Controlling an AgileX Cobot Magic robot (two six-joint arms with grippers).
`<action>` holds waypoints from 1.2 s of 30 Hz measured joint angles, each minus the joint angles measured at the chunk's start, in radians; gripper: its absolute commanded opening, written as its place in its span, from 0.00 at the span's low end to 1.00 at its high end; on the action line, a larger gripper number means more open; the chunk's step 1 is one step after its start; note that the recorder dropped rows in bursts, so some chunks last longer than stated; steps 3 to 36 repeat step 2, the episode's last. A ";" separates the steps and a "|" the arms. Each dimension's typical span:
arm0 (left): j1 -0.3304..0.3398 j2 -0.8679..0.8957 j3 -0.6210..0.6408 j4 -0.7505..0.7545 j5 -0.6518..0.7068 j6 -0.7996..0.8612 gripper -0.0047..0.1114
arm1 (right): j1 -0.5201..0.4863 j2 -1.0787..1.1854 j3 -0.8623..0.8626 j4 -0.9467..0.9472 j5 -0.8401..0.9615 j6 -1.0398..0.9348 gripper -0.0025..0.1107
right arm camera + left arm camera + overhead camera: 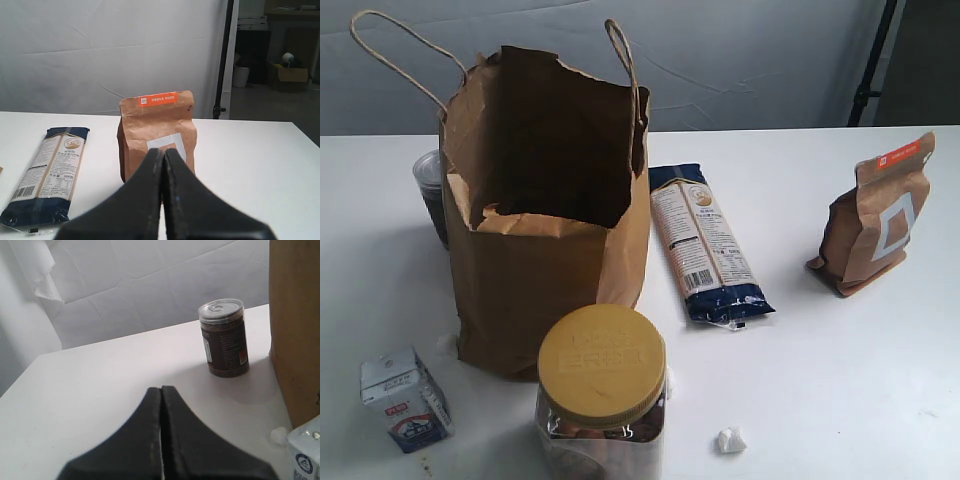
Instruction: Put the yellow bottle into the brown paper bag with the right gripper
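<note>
The brown paper bag stands open and upright left of centre on the white table, its two cord handles sticking up; its side wall also fills one edge of the left wrist view. No small square-sided yellow bottle shows in any view; it is hidden or out of view. Neither arm appears in the exterior view. My right gripper is shut with nothing in it, pointing at the small brown pouch. My left gripper is shut and empty too, well above the table.
A wide clear jar with a yellow lid stands in front of the bag. A small milk carton sits front left, a dark can beside the bag, a blue noodle packet mid-table, the pouch at right, a white scrap in front.
</note>
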 measured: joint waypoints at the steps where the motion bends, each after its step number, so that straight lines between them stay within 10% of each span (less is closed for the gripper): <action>1: 0.000 0.000 0.000 0.000 0.000 0.000 0.04 | 0.000 0.000 0.000 0.000 0.000 0.000 0.02; 36: 0.000 0.000 0.000 0.000 0.000 0.000 0.04 | 0.000 0.000 0.000 0.000 0.000 0.000 0.02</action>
